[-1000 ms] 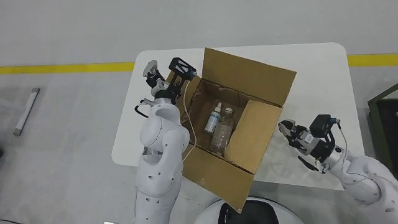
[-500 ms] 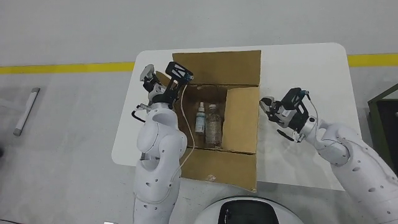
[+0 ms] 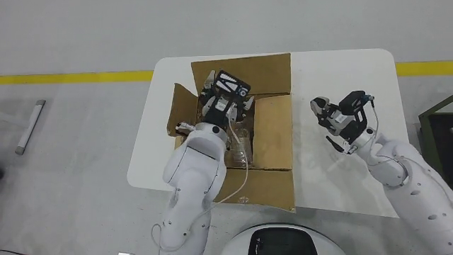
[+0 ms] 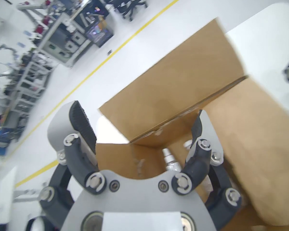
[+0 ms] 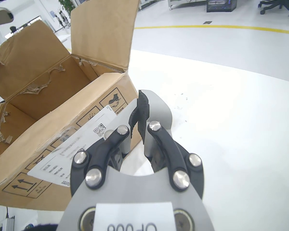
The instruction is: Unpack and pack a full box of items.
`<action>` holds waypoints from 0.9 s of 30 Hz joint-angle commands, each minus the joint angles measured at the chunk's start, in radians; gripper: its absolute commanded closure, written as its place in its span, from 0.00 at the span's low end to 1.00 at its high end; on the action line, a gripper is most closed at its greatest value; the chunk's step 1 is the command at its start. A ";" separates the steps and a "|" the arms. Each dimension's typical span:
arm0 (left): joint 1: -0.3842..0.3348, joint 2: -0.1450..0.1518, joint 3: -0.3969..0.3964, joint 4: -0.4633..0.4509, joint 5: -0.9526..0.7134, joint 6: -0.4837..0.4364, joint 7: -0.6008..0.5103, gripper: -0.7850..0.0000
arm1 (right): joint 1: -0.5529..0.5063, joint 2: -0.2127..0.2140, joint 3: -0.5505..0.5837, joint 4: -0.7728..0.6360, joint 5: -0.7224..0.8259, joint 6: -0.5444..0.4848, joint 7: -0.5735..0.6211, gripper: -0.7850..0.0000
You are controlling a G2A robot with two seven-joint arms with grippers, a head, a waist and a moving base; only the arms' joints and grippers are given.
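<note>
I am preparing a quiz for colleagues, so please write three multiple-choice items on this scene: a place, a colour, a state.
1. Where is the left gripper? A) at the floor B) over the open box C) under the box
2. What colour is the box? A) blue B) white C) brown
3. How is the right gripper? A) shut, empty B) wide open C) shut on a flap
Answers: 1 B, it hangs above the box's opening; 2 C, plain cardboard brown; 3 A, closed with nothing held.
</note>
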 commanded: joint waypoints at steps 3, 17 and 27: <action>-0.013 -0.016 0.016 0.081 -0.348 0.041 -0.042 0.00 | -0.061 0.005 0.049 -0.054 -0.028 0.037 -0.041 1.00; -0.022 -0.023 0.014 0.121 -0.485 0.082 -0.060 0.00 | -0.105 0.001 0.048 -0.087 -0.080 0.075 -0.059 1.00; -0.007 -0.023 -0.157 0.212 -1.109 0.235 -0.115 0.00 | -0.111 -0.002 0.041 -0.095 -0.096 0.069 -0.057 1.00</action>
